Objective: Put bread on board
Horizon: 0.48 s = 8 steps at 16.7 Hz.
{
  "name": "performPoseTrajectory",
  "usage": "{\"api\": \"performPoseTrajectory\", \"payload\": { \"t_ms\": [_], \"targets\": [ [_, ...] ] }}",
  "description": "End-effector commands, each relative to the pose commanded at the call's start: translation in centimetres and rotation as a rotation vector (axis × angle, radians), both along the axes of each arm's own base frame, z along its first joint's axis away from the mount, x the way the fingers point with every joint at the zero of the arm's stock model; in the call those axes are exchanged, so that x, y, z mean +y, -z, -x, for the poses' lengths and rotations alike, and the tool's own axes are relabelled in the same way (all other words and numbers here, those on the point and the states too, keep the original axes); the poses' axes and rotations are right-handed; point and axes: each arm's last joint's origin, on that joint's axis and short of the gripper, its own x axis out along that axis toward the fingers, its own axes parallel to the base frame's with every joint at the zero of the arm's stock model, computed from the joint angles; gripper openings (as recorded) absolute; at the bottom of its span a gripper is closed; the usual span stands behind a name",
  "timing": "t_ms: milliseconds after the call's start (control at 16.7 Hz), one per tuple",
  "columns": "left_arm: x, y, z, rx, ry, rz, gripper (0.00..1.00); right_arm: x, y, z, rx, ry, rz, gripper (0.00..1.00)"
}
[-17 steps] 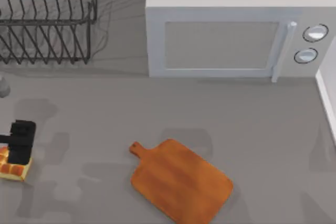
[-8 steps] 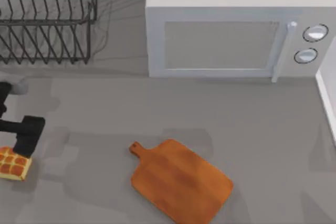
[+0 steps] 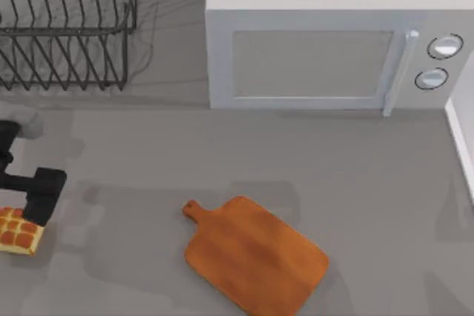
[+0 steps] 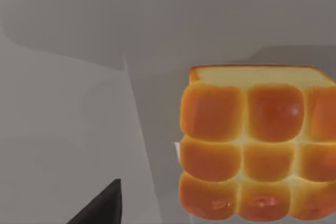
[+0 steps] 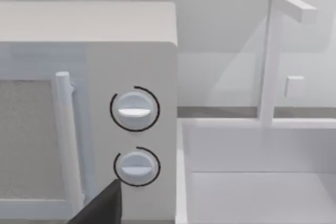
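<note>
Bread (image 3: 18, 232) lies flat on the bench (image 3: 148, 160) just below my left fingers (image 3: 37, 212), ungripped; whether they are spread or closed I cannot tell. Beyond them, well apart, lies the board (image 3: 255, 253), bare and waiting. My right arm is parked facing the microwave (image 5: 89, 103).

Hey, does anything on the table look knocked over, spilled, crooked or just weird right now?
Nothing spilled or damaged. The board lies flat but diagonal to the table edges, handle toward the dish rack. The bread sits flat at the far left, off the board, with the left gripper over it.
</note>
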Motion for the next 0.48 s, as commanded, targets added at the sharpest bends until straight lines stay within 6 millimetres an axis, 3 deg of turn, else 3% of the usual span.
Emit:
{"api": "performPoseTrajectory", "payload": {
  "t_ms": [300, 480],
  "targets": [
    [0.0, 4.6, -0.2, -0.012, 0.0, 0.0, 1.0, 0.0, 0.0, 0.0, 0.0, 0.0, 0.0, 1.0],
    [0.0, 5.9, 0.0, -0.003, 0.0, 0.0, 1.0, 0.0, 0.0, 0.0, 0.0, 0.0, 0.0, 1.0]
  ]
}}
